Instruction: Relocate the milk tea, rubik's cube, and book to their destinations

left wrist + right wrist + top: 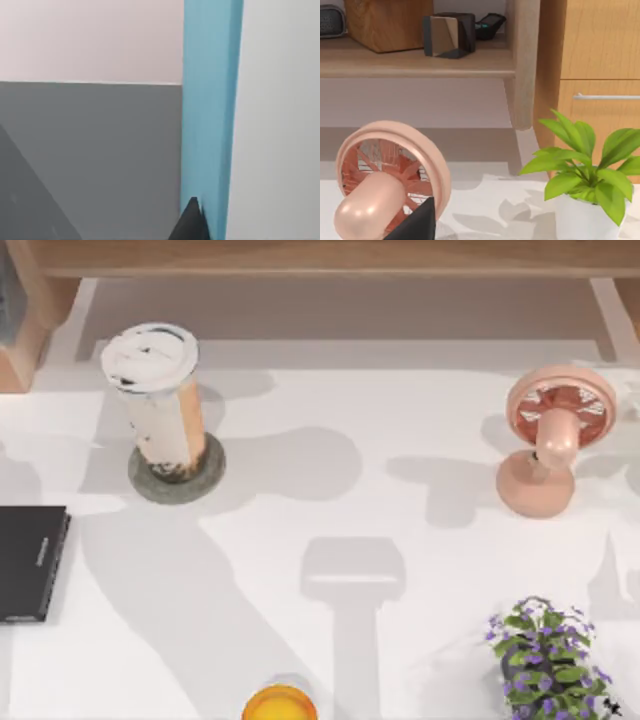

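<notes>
The milk tea (160,405), a tall clear cup with a white domed lid, stands upright on a round grey coaster (176,480) at the back left of the table. In the left wrist view the light-blue book (210,110) runs as a close vertical strip. My left gripper (192,222) holds it, with one dark fingertip pressed against its cover. My right gripper (417,225) hovers close to the pink fan (385,185). The rubik's cube is out of view.
A flat black slab (30,562) lies at the left edge. The pink fan (550,435) stands at the right, a purple-flowered plant (548,660) at the front right, and an orange-yellow round thing (280,704) at the front edge. A green potted plant (582,190) and a wooden shelf (415,62) sit beyond the fan.
</notes>
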`<state>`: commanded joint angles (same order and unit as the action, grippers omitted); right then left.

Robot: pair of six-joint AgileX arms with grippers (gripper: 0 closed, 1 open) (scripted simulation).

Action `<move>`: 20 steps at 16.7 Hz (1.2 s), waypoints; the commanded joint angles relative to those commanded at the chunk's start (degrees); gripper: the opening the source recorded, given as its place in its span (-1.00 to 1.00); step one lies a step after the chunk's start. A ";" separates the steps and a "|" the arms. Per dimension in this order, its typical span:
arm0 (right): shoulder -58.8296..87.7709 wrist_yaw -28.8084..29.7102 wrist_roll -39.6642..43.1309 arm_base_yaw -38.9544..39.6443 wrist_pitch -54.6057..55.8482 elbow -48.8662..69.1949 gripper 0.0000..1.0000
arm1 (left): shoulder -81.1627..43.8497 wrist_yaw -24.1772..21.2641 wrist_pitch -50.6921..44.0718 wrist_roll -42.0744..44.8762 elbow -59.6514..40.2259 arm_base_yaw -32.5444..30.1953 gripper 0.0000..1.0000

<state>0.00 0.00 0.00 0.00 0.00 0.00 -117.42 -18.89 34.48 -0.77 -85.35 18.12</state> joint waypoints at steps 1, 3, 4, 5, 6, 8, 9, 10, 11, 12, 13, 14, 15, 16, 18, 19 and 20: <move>0.00 0.00 0.00 0.00 0.00 0.00 1.00 | 0.90 -0.12 1.53 -0.23 -0.03 0.98 -1.00; 0.00 0.00 0.00 0.00 0.00 0.00 1.00 | 2.52 -0.45 4.32 -0.50 -0.08 2.72 -1.00; 0.00 0.00 0.00 0.00 0.00 0.00 1.00 | 3.01 -0.59 4.90 -0.51 -0.11 3.22 -1.00; 0.00 0.00 0.00 0.00 0.00 0.00 1.00 | 3.32 -0.60 4.87 -0.49 -0.13 3.42 -1.00; 0.00 0.00 0.00 0.00 0.00 0.00 1.00 | 3.49 -0.51 4.24 -0.46 -0.06 3.26 -1.00; 0.00 0.00 0.00 0.00 0.00 0.00 1.00 | 3.07 -0.31 1.44 -0.26 0.38 1.92 -1.00; 0.00 0.00 0.00 0.00 0.00 0.00 1.00 | 2.56 -0.29 -0.28 -0.05 0.74 0.89 -1.00; 0.00 0.00 0.00 0.00 0.00 0.00 1.00 | 2.12 -0.33 -1.70 0.18 1.14 -0.06 -1.00; 0.00 0.00 0.00 0.00 0.00 0.00 1.00 | 1.86 -0.35 -2.63 0.36 1.48 -0.71 -1.00; 0.00 0.00 0.00 0.00 0.00 0.00 1.00 | 1.80 -0.34 -3.05 0.43 1.65 -0.98 -1.00; 0.00 0.00 0.00 0.00 0.00 0.00 1.00 | 1.80 -0.34 -3.05 0.43 1.65 -0.98 -1.00; 0.00 0.00 0.00 0.00 0.00 0.00 1.00 | 1.80 -0.34 -3.05 0.43 1.65 -0.98 -1.00; 0.00 0.00 0.00 0.00 0.00 0.00 1.00 | 1.93 -0.32 -2.96 0.49 1.53 -0.76 -1.00; 0.00 0.00 0.00 0.00 0.00 0.00 1.00 | 1.93 -0.32 -2.96 0.49 1.53 -0.76 -1.00; 0.00 0.00 0.00 0.00 0.00 0.00 1.00 | 3.04 -0.42 -2.67 2.21 2.43 -0.90 -1.00; 0.00 0.00 0.00 0.00 0.00 0.00 1.00 | 4.21 -0.46 -2.41 3.92 3.39 -0.89 -1.00; 0.00 0.00 0.00 0.00 0.00 0.00 1.00 | 5.77 -0.55 -2.13 6.19 4.74 -0.75 -1.00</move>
<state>0.00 0.00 0.00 0.00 0.00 0.00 -111.64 -19.44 32.36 5.42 -80.62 17.37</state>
